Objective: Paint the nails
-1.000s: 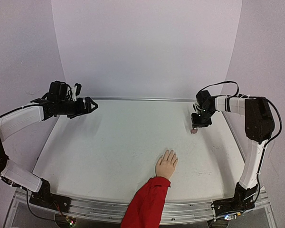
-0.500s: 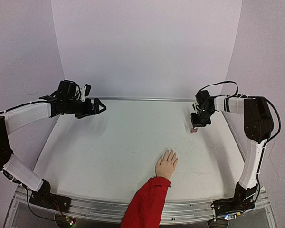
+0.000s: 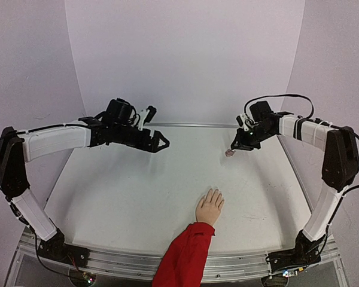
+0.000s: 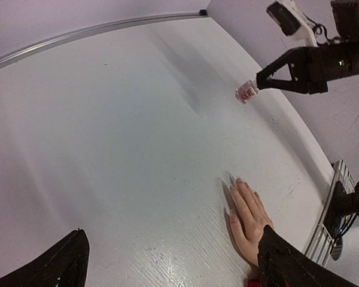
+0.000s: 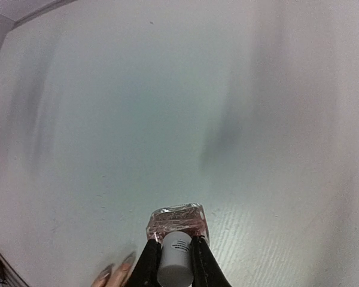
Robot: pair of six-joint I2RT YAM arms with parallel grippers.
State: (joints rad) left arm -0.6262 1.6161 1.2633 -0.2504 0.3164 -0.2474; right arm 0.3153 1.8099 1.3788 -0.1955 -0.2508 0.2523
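Left fingers: my left fingers (image 3: 163,145) are spread wide with nothing between them, held up over the far left-centre of the counter (image 3: 125,197).
Left wrist view: my 2 black tips sit in the bottom corners, and the counter shows bare between them.
Right fingers: my right fingers (image 3: 234,147) are clenched on the white cap (image 5: 173,266) of a small pinkish bottle (image 3: 229,153), with 1 finger on each side of the cap.
Bottle: it hangs tilted from my right fingertips, glass body pointing away from my wrist, over the far right part of the counter. It looks clear of the surface.
Mannequin hand: the mannequin hand (image 3: 210,207) lies flat, palm down, on the near centre-right of the counter. Its fingers are slightly spread and point toward the far side.
Nails: the nails (image 4: 233,179) sit at the far tips of those fingers. They look pale.
Sleeve: the red sleeve (image 3: 185,254) runs from the wrist back to the near edge, between my 2 bases.
Spacing: the bottle is well apart from the mannequin hand, farther back and to its right. My left fingers are well apart from both.
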